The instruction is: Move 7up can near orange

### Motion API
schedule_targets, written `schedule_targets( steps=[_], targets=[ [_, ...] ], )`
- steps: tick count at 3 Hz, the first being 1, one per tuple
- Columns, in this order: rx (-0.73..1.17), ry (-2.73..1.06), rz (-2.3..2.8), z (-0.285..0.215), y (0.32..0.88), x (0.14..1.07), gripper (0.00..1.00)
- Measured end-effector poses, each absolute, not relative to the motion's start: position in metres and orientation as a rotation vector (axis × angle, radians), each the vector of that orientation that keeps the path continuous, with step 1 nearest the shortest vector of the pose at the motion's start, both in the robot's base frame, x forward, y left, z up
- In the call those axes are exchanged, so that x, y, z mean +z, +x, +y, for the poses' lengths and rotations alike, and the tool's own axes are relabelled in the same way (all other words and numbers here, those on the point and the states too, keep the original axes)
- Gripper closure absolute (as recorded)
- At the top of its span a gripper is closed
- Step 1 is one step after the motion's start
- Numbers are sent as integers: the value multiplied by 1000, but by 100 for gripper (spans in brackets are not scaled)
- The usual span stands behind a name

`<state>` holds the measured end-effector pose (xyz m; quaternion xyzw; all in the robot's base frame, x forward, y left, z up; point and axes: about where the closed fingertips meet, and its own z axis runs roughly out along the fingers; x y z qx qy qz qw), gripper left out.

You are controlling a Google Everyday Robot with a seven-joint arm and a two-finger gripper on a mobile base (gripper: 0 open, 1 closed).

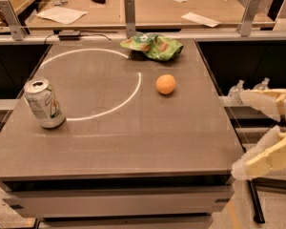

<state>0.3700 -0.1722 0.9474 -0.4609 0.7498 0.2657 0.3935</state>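
Note:
The 7up can [44, 103] stands upright, leaning a little, at the left edge of the grey table [133, 142]. It is silver-white with green markings and a pull-tab top. The orange [166, 84] lies right of the table's middle, well apart from the can. My gripper [257, 132] is at the far right, off the table's right edge, with its two cream fingers spread wide and nothing between them. One finger [264, 101] is above, the other [267, 156] lower down.
A green snack bag [153, 46] lies at the table's back edge, behind the orange. A white arc is marked on the tabletop. Beyond a rail with metal posts [129, 11] is a wooden counter with papers. Clear bottles [236, 92] sit right of the table.

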Motion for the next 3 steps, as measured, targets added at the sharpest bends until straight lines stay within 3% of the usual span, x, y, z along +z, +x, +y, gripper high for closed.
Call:
schedule_targets(
  steps=[3],
  targets=[
    [722, -1088, 1962, -152, 355, 932, 0]
  ],
)
